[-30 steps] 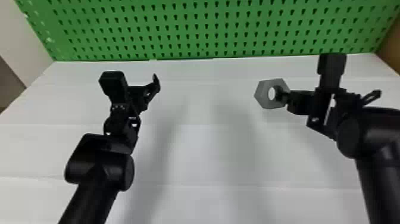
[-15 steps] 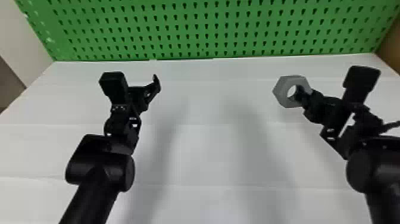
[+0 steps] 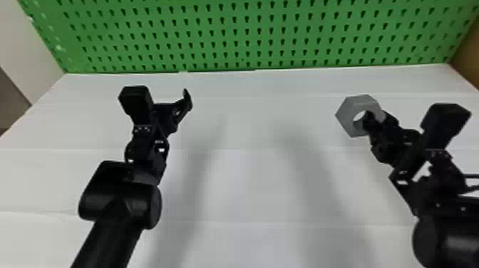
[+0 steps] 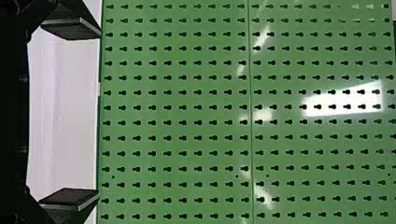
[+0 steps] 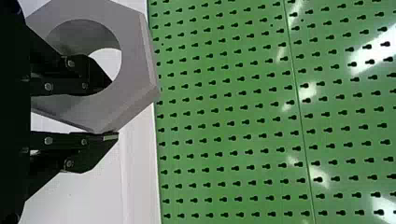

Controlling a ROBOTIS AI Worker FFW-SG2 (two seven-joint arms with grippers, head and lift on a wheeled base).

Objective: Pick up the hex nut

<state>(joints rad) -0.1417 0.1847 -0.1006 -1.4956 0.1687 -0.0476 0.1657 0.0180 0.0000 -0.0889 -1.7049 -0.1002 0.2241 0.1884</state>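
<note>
In the head view the hex nut (image 3: 345, 112) sits right of centre, gripped by the right gripper (image 3: 370, 123), whose arm comes in from the right edge. The nut is grey and tilted, its hexagonal face and round hole showing together, and it appears held up off the white surface (image 3: 242, 171). The right wrist view gives the hold in detail: the right gripper (image 5: 113, 109) is closed on the nut's wall, one finger inside the hole and the other along its outer side, with the nut at upper left and slightly cut off by the top edge. On the left of the head view is the left gripper (image 3: 174, 108), empty and well apart from the nut, its arm rising from the bottom edge. The left wrist view shows how wide its two fingers (image 4: 70, 28) are spread, one at upper left, one at lower left, with a strip of the white surface between them. In the head view that surface runs from the bottom edge to the upper part of the frame, crossed by faint lines, with soft grey shadows at lower centre. Behind it a green pegboard (image 3: 224, 60) spans the top, lined with rows of keyhole-shaped slots; both wrist views show a thin seam and glossy white reflections on it. A pale wall (image 3: 32, 50) fills the upper left corner, with a dark patch (image 3: 9, 94) at the left edge, and a brown panel (image 3: 468, 64) stands at upper right.
</note>
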